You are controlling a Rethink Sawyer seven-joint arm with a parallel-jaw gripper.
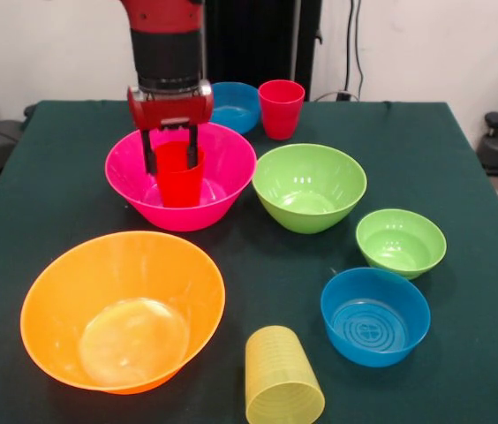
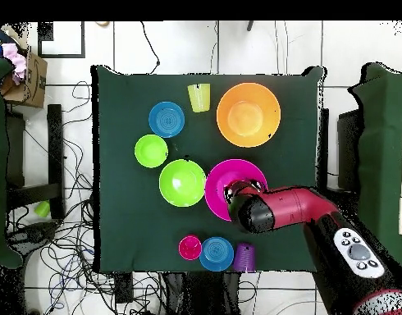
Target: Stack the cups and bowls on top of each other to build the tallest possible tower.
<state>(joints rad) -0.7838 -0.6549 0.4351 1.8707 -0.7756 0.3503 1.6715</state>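
Observation:
A bright red cup [image 1: 179,177] stands upright inside the hot pink bowl [image 1: 231,150], and my gripper [image 1: 174,166] comes straight down over it, shut on the cup with a black finger on either side. Overhead, the arm covers the cup and part of that pink bowl [image 2: 223,171]. Beside it sits the medium lime green bowl [image 1: 309,187], empty. The large orange bowl [image 1: 123,311] is at the front left. A ribbed yellow cup [image 1: 282,389] lies on its side at the front edge. The purple cup [image 2: 244,257] shows only overhead.
A small green bowl [image 1: 401,243] and a blue bowl [image 1: 375,315] sit at the right front. Another blue bowl [image 1: 234,106] and a pinkish-red cup [image 1: 281,108] stand at the back edge. Cardboard box [image 2: 28,78] and cables lie off the table.

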